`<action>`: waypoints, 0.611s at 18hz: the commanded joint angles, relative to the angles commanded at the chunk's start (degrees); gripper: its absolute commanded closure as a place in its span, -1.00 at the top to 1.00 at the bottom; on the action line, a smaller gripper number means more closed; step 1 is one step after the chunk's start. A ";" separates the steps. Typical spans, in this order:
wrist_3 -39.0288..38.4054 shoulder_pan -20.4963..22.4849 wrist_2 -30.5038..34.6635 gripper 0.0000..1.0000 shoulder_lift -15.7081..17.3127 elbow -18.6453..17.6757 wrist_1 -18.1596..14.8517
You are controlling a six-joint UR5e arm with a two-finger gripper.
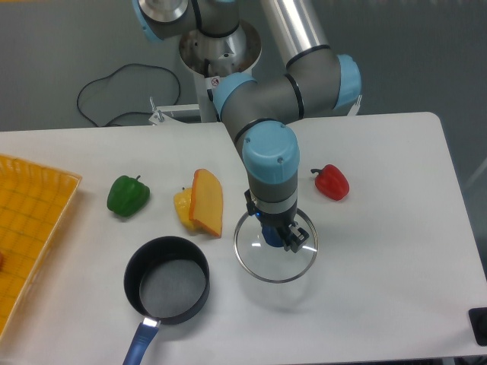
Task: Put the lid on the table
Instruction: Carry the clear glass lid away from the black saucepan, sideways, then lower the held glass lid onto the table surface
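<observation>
The round glass lid (pixel 255 258) with a thin silver rim hangs level just right of the table's middle, and a faint shadow lies on the white table (pixel 380 266) below it. My gripper (pixel 279 240) points straight down over the lid's centre and is shut on its knob, whose blue shows beside the fingers. The lid is to the right of the black saucepan (pixel 167 287) and apart from it.
The open saucepan with its blue handle (pixel 139 344) sits at the front left. An orange wedge (pixel 208 201) and a yellow pepper (pixel 183 207) lie left of the lid. A green pepper (pixel 127 195), a red pepper (pixel 332 182) and a yellow gridded tray (pixel 27 228) are also on the table.
</observation>
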 joint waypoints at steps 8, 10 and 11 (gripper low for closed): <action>0.44 0.53 0.44 0.13 -3.25 -1.41 2.10; 0.70 0.44 0.35 0.13 -3.78 -1.41 3.34; 0.70 0.44 0.35 0.13 -3.78 -1.41 3.34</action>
